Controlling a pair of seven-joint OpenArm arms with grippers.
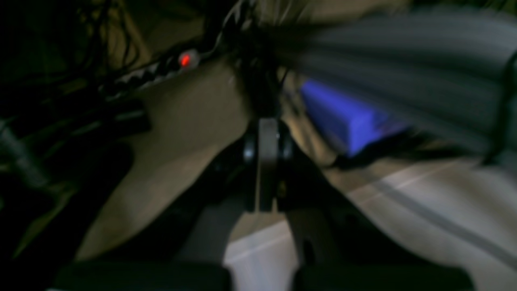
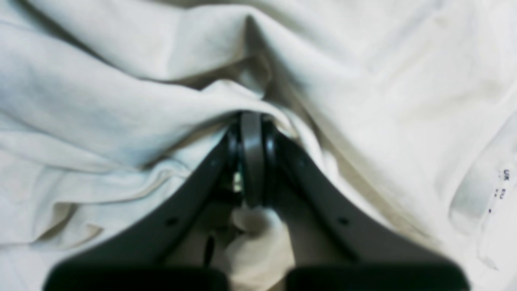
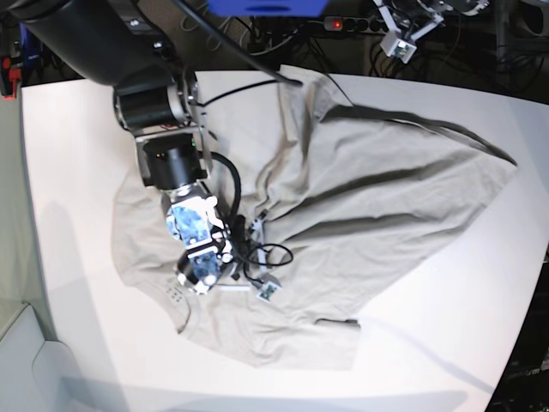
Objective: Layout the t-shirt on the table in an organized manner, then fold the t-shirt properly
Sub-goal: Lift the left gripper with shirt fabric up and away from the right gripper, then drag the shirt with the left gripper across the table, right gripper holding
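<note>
A: While the table [image 3: 77,154] is carrying the t-shirt [image 3: 386,197] rumpled across its middle, we're sitting in the layout step, no fold started.

B: Right gripper [image 2: 252,121]?

A: Jaws together, pinching a shirt fold near the collar. Left gripper [image 1: 266,129] is closed on nothing, pointing off-table.

B: Next?

A: Probably dragging that fold outward, flattening; left arm needs coming in.

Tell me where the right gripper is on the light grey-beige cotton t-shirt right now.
In the base view the right gripper is left of centre, down on the t-shirt's lower-left part near the neck opening; the right wrist view shows its jaws closed on a bunched fold.
</note>
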